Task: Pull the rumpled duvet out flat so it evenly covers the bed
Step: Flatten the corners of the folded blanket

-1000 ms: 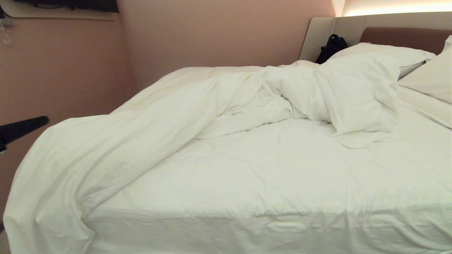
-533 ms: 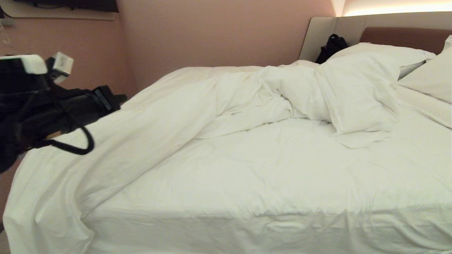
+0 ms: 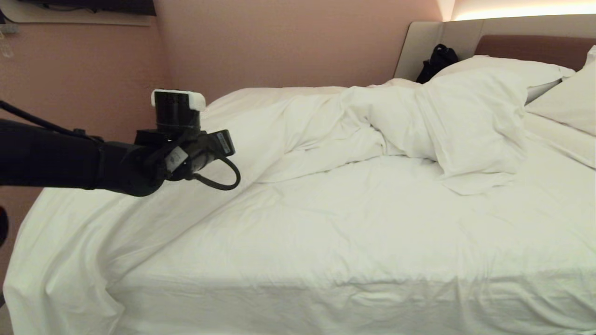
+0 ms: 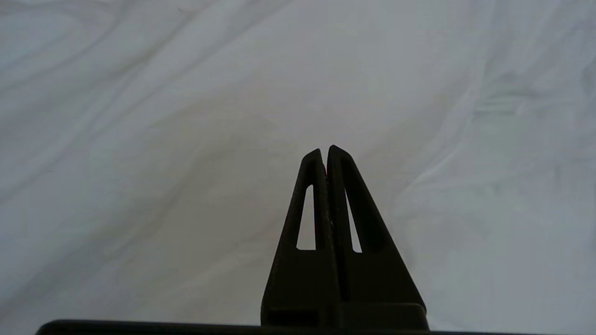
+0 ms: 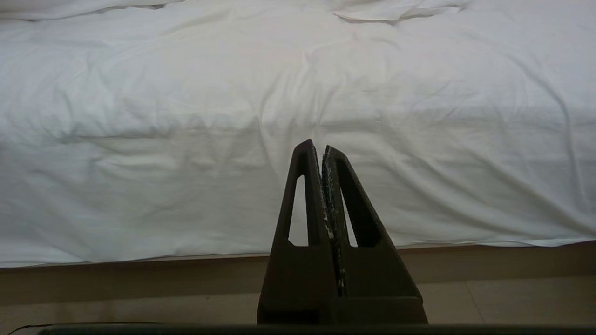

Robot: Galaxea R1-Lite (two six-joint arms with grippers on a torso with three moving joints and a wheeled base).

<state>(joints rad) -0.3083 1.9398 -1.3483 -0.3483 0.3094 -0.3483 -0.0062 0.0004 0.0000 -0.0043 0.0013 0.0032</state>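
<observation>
**Head view: left arm reaches out over a bunched-up duvet**

Head view shows a pink wall (image 3: 93, 70) on the far left. Next comes the black left arm (image 3: 56, 160), stretched out level above the bed. Its wrist has a small camera with a white top (image 3: 178, 106) and a looped black cable (image 3: 219, 179). The fingertips cannot be seen from here. The left wrist view shows the left gripper (image 4: 324, 153) with its two fingers pressed together, pinching nothing, with white cloth under it and not touching it.

Below the arm lies the duvet (image 3: 153, 186). It is bunched in a long heap that runs from the near left corner, where it hangs down the side, up toward the pillows. In the middle, the bed (image 3: 354, 232) shows its flat white sheet, not covered.

On the right, white pillows (image 3: 507, 74) sit by the brown headboard (image 3: 526, 46), with a black bag (image 3: 437, 60) beside them.

The right gripper (image 5: 321, 151) hangs low near the bed's side, fingers pressed together and holding nothing.
</observation>
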